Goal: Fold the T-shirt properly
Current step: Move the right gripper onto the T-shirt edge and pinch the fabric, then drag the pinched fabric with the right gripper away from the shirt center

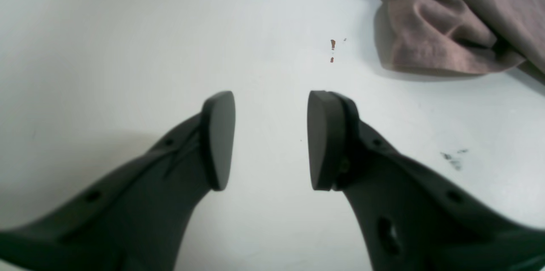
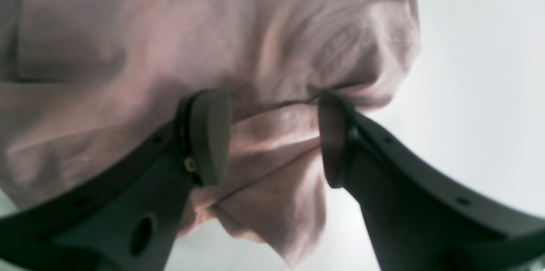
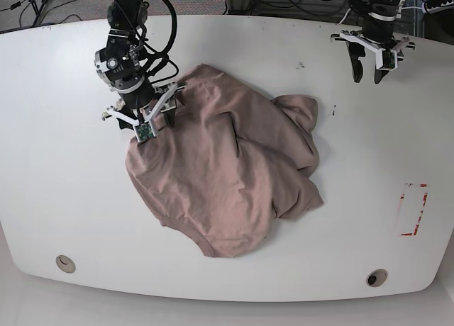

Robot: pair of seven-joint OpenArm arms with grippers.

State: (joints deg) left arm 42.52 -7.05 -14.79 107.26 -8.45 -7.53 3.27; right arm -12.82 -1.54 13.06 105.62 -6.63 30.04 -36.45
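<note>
The mauve-tan T-shirt lies crumpled and wrinkled on the white table, near its middle. My right gripper is at the shirt's upper left edge. In the right wrist view the right gripper is open, its dark fingers spread over a fold of the T-shirt with the tips well above the cloth. My left gripper hangs at the far right of the table, away from the shirt. In the left wrist view the left gripper is open over bare table, with a bunched part of the T-shirt at upper right.
A red-outlined rectangle is marked on the table at the right. Two round holes sit near the front edge. Small brown specks and a dark smudge mark the surface. Cables run along the far edge.
</note>
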